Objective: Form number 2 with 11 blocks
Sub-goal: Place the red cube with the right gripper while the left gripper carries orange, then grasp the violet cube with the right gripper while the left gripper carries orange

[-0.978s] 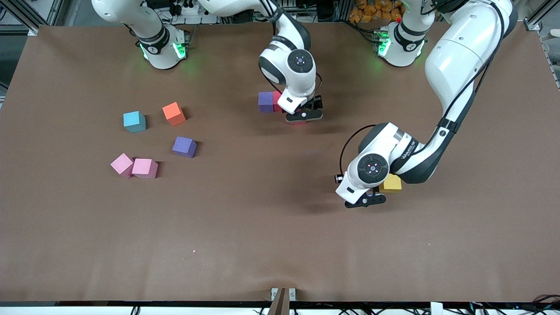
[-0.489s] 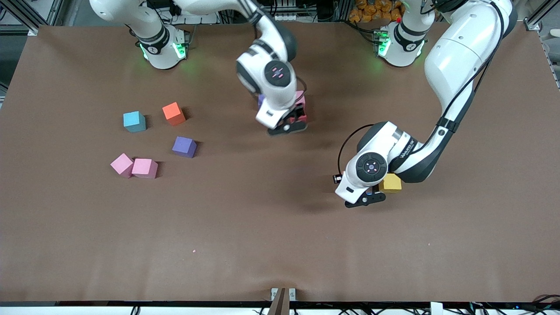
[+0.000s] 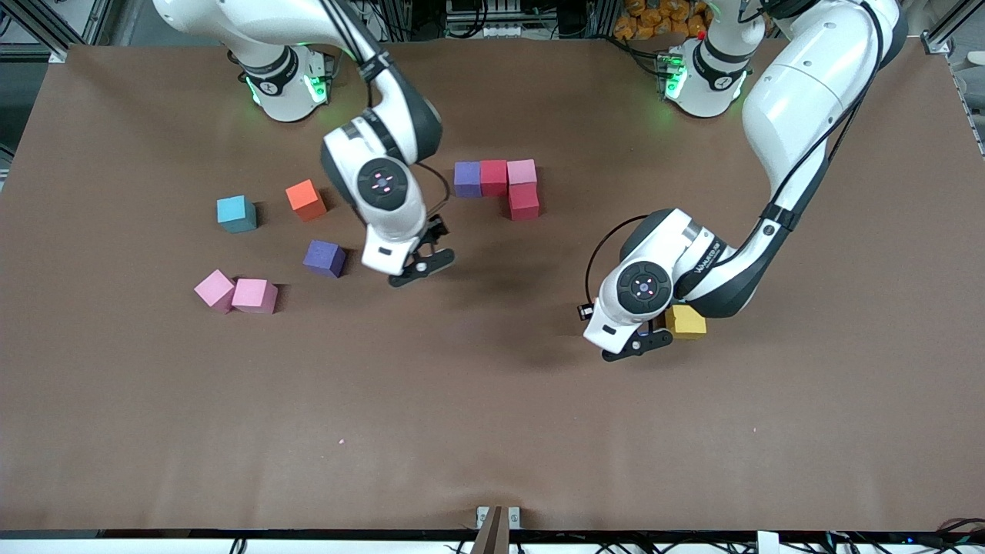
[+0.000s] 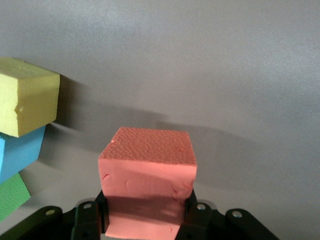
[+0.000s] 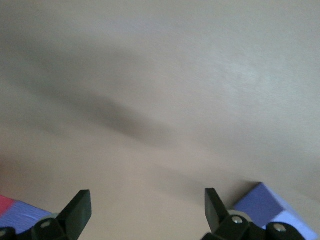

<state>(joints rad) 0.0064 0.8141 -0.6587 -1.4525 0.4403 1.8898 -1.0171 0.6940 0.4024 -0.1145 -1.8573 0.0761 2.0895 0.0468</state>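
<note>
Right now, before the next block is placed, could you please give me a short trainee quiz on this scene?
1. How many blocks are joined in the started number 2? A) two B) four C) six
2. True or false: the right gripper is open and holds nothing.
3. What does the left gripper hold?

Key: 1) B. 2) True. 3) A pink block, clamped between its fingers.
</note>
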